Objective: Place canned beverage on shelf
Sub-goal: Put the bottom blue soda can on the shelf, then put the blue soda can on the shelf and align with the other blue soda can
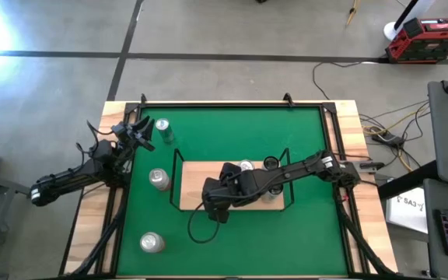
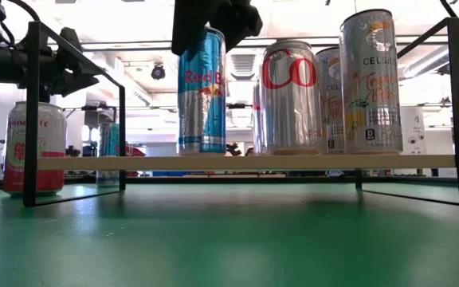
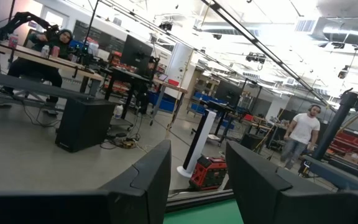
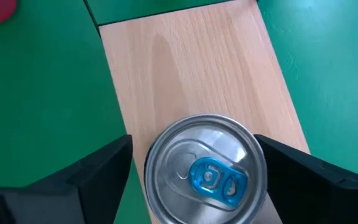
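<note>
right gripper (image 4: 197,168) spread around, not touching, the blue can (image 4: 205,168) standing on the shelf (image 4: 191,68); left gripper (image 1: 140,132) part open.

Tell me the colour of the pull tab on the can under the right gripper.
Blue, on the silver can top; the right wrist view shows it best.

Open-plan lab, workbenches (image 3: 55,62), monitors (image 3: 135,53), ceiling ducts (image 3: 303,25)

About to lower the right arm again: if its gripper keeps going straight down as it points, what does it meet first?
The right gripper would meet the top of the blue can standing on the shelf; its fingers sit spread at either side, seemingly not gripping it.
</note>
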